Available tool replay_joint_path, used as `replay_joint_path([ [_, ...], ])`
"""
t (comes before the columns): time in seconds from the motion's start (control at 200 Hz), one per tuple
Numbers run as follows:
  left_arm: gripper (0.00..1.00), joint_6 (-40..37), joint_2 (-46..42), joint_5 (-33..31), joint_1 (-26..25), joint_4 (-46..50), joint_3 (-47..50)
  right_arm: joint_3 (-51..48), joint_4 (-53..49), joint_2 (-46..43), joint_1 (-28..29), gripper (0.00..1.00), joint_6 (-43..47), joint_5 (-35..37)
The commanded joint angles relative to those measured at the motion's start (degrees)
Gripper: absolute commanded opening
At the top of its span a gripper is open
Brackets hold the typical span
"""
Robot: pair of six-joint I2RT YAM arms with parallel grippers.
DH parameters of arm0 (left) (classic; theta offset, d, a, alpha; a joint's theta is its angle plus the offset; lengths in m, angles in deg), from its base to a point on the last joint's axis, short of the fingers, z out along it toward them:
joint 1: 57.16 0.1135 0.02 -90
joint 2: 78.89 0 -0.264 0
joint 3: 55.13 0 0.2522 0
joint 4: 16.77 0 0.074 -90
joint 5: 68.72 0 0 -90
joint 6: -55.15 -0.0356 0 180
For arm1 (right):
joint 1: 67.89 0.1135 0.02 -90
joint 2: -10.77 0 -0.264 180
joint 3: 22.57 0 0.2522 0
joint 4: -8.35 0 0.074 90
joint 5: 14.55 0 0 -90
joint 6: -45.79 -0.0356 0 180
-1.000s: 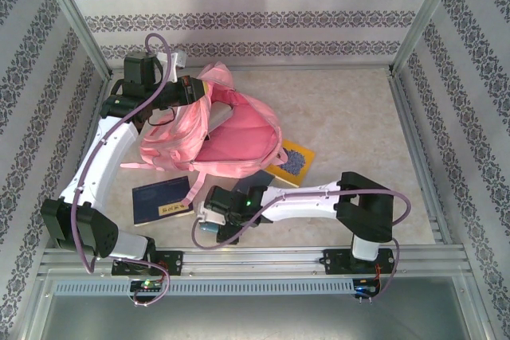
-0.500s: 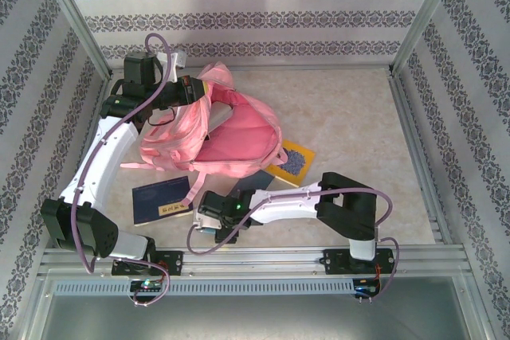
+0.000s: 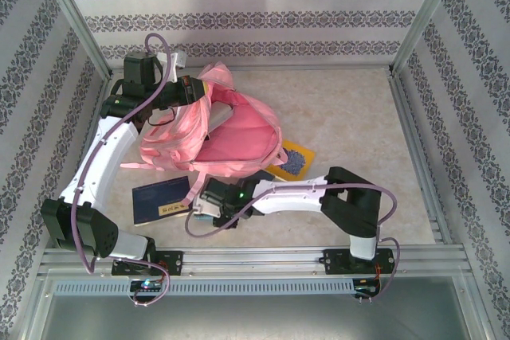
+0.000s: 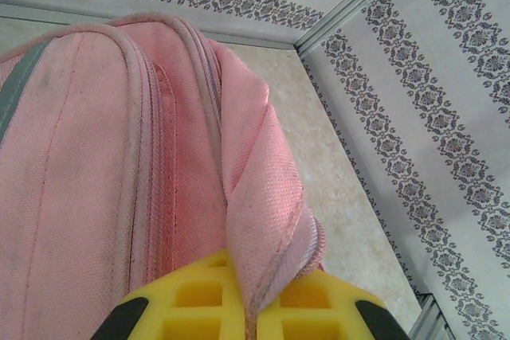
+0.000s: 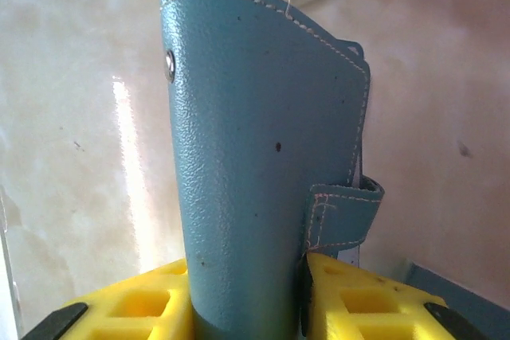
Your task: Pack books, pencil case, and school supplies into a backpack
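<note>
The right gripper (image 5: 247,302) fingers are clamping the teal book (image 5: 255,133); the left gripper (image 4: 251,304) fingers are pinching the backpack (image 4: 111,157) rim open. Keeping the book edge-first should ease entry.

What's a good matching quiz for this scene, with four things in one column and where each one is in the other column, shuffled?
Things:
1. pink backpack
2. navy book with the yellow label
3. yellow book
4. teal book

Places:
A. between the fingers of the right tool
B. flat on the table, on the left arm's side
C. fabric pinched in the left tool
D. peeking out beside the backpack, on the right arm's side

Pairs: 1-C, 2-B, 3-D, 4-A.
</note>
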Motion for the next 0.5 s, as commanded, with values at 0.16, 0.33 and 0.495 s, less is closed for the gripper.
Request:
replay_joint_path([
  [0.16, 0.00, 0.3, -2.6, 1.5, 1.0, -5.3, -1.5, -5.5, 3.3, -9.8, -8.6, 0.32, -10.6, -16.1],
  [0.33, 0.00, 0.1, -2.8, 2.2, 1.0, -5.6, -1.5, -8.7, 8.0, -18.8, -15.3, 0.32, -17.3, -24.2],
  [0.495, 0.00, -0.4, -3.3, 2.1, 1.0, -5.4, -1.5, -11.7, 15.8, -26.2, -22.3, 0.32, -25.1, -31.9],
])
